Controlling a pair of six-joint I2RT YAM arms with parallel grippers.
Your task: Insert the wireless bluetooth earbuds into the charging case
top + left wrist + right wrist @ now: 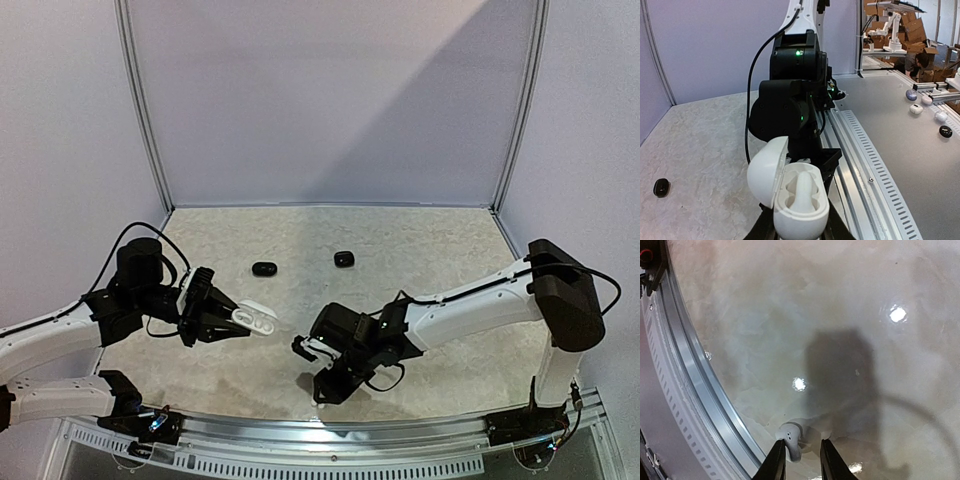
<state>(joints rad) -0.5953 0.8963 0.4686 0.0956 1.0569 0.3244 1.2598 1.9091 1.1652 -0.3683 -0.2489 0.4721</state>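
My left gripper (235,320) is shut on a white charging case (256,319) and holds it above the table. In the left wrist view the case (800,202) stands open with its lid (766,172) swung left and both wells empty. My right gripper (325,385) points down at the table near the front rail. In the right wrist view a white earbud (790,436) lies between its narrowly parted fingers, against the left finger (777,457) and apart from the right one. Two black cases (264,268) (344,259) lie farther back; one black case (661,187) also shows in the left wrist view.
A ribbed aluminium rail (685,390) runs along the table's front edge, close to the white earbud. The right arm's dark wrist (790,100) is directly beyond the held case. Enclosure walls and posts (140,100) bound the back and sides. Beyond the rail, a grey bench (920,150) carries other small cases.
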